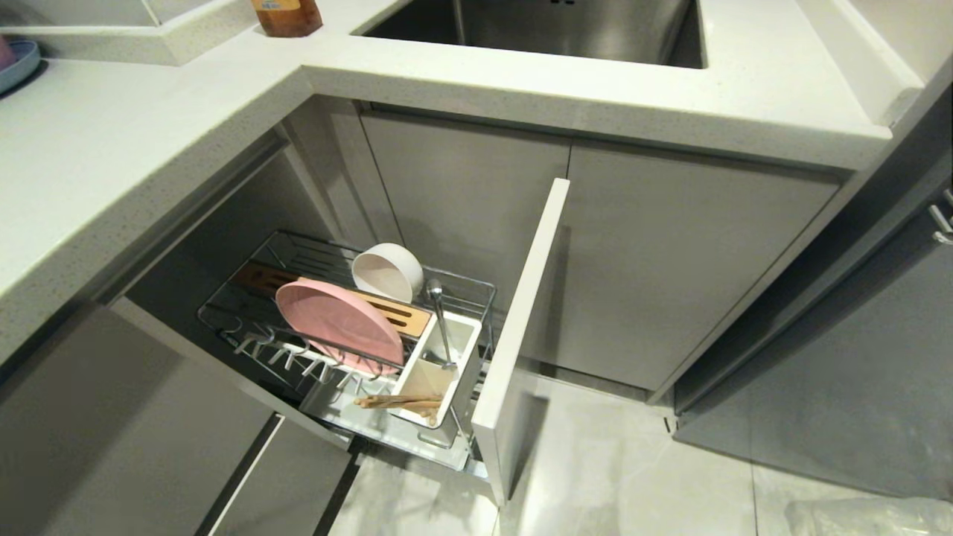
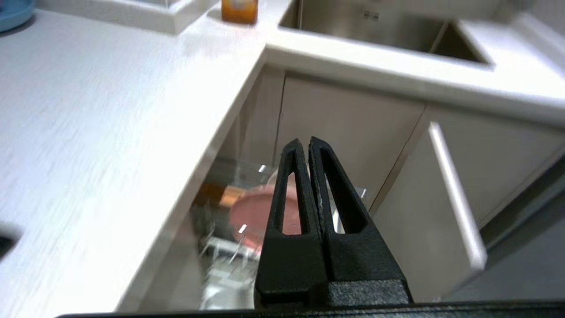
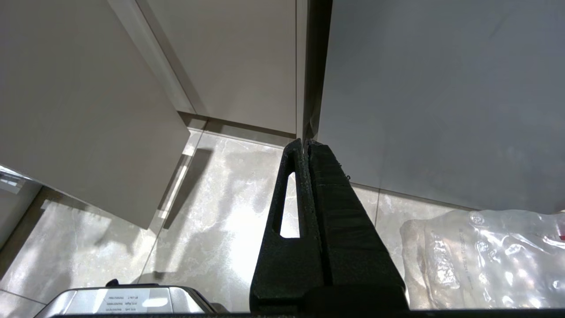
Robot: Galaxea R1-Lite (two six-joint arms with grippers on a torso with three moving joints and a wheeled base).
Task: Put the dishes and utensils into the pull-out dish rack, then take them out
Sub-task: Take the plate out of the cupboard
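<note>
The pull-out dish rack (image 1: 476,286) stands pulled out below the counter, its tall pale-grey front panel (image 1: 521,327) at the right end. A pink plate (image 1: 335,320) leans among the white pegs, and a white bowl (image 1: 387,272) rests on its side behind it. In the white utensil box (image 1: 465,350) stand a metal spoon (image 1: 441,320) and wooden chopsticks (image 1: 398,403). My left gripper (image 2: 306,143) is shut and empty, high above the rack, where the pink plate (image 2: 251,214) shows blurred behind its fingers. My right gripper (image 3: 305,143) is shut over the floor. Neither arm shows in the head view.
A white L-shaped counter (image 1: 119,156) overhangs the rack's left side. A steel sink (image 1: 536,26) and an amber bottle (image 1: 287,16) sit at the back, a blue plate (image 1: 16,63) at far left. A crumpled clear plastic bag (image 3: 485,260) lies on the floor.
</note>
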